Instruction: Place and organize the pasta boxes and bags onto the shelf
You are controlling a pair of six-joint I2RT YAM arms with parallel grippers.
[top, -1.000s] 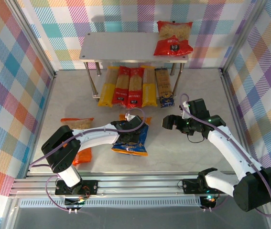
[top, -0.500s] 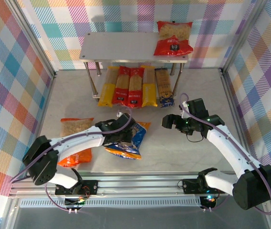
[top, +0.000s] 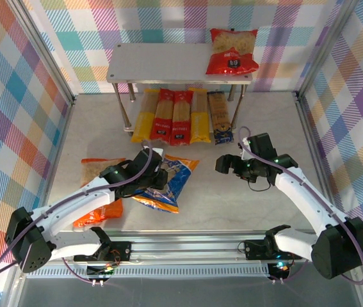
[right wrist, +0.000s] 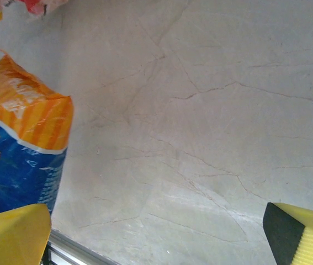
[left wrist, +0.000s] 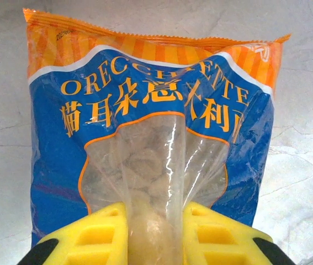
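My left gripper (top: 158,179) is shut on the blue bag (top: 171,182), which hangs over the table's middle. In the left wrist view its yellow fingers (left wrist: 90,237) pinch a fold of the blue bag's (left wrist: 150,121) clear window. The orange bag (top: 101,192) lies left of it, partly under my left arm. The red bag (top: 232,51) sits on the right end of the shelf's top board (top: 159,62). Beneath that board lie the pasta boxes side by side: yellow (top: 144,118), two red (top: 172,116), yellow (top: 199,116), dark (top: 218,116). My right gripper (top: 223,165) is open, to the right of the blue bag.
Aluminium rails (top: 181,246) run along the table's near edge. Checkered walls close in the left, right and back. The right wrist view has bare marble table (right wrist: 200,110) between its fingers (right wrist: 12,232), with the blue bag's corner (right wrist: 18,138) at the left.
My left arm has swung its elbow out to the left and lifted the blue bag, moving it a little leftward. The right arm has hardly moved.
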